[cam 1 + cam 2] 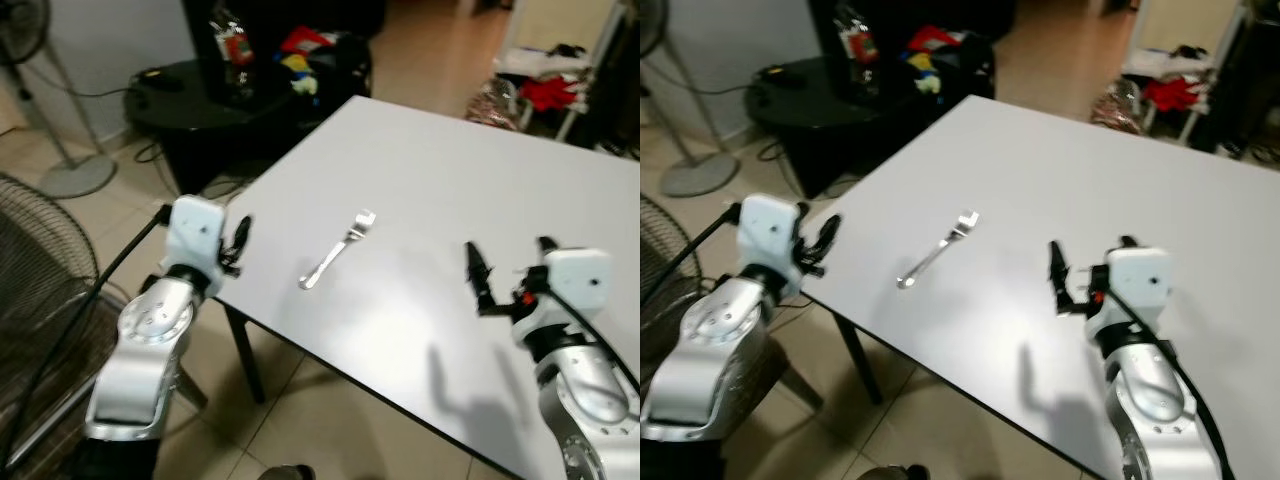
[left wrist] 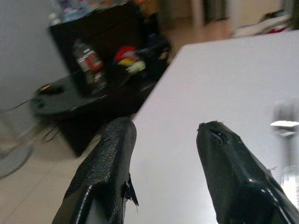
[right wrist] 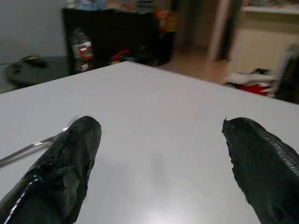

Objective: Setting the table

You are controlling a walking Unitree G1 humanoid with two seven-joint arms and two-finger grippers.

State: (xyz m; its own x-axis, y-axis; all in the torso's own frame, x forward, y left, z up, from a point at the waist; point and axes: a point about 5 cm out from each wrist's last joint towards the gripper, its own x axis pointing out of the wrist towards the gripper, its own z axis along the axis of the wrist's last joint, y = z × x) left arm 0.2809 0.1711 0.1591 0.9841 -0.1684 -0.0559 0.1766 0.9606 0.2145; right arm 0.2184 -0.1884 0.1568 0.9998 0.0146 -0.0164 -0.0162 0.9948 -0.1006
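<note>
Tiled floor and household clutter surround a white desk whose far corner points toward a dark low cabinet with a bottle and coloured items on it; a standing fan sits off past the desk's left edge. Only one place-setting item is on the desk: a metal fork, lying flat near the desk's left edge, tines toward the far side, handle toward the near edge. Left tool hovers at the left edge of the desk, just beside the fork's handle end but not touching it; fingers moderately spread, nothing between them. Right tool hangs over the near part of the desk, well apart from the fork on its other side; fingers spread wide, empty. In the right wrist view the fork handle shows just past one finger. Judgement: fork looks not yet picked up, both tools parted because neither carries anything. Task reads as early, with no plate, knife or cup on the desk. Risk: fork lies close to the left edge, so a nudge could push it off.
</note>
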